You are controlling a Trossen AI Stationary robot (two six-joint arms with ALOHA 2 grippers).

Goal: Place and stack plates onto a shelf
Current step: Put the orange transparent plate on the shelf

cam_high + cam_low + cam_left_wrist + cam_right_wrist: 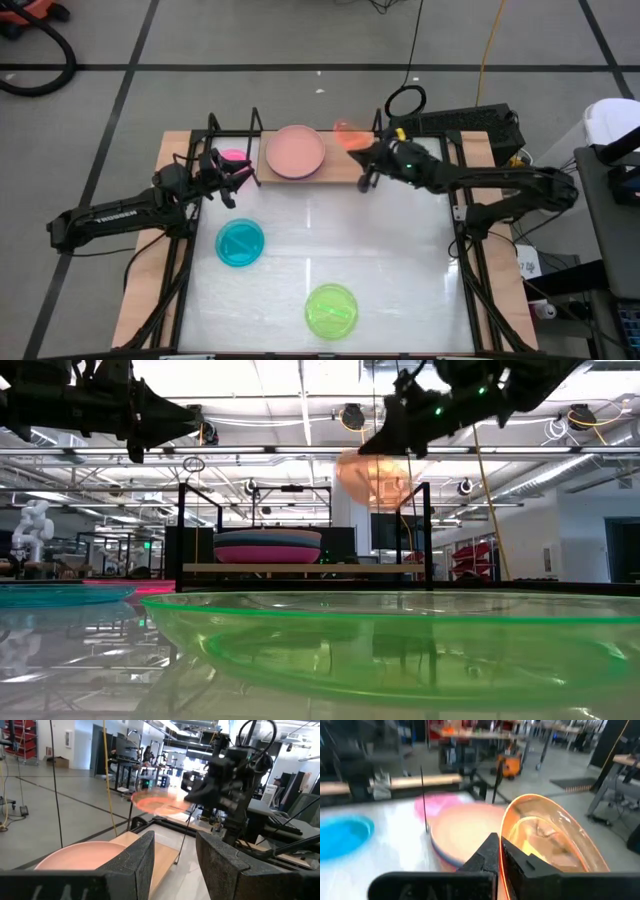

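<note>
The shelf (345,172) stands at the table's far edge and bears a stack of plates with a salmon-pink one (295,152) on top, also seen in the low view (267,546). My right gripper (365,152) is shut on a translucent orange plate (349,133) above the shelf's right end. A hot pink plate (233,157) lies flat on the table left of the shelf. Just on its near side, my left gripper (232,182) hovers open and holds nothing. A teal plate (240,243) and a lime green plate (331,310) lie flat on the table. My right gripper pinches the orange plate's rim (506,851) between its two fingers, at the edge nearest the gripper. The fingers reach in about level from the table's right. The plate (372,478) stands tilted on edge beyond the fingertips, lifted clear above the shelf.
Black wire uprights (428,530) rise at the shelf's two ends. Bare white tabletop (390,250) lies between the shelf and the lime green plate. A wooden border (140,290) and black frame rails run along the table's left and right sides.
</note>
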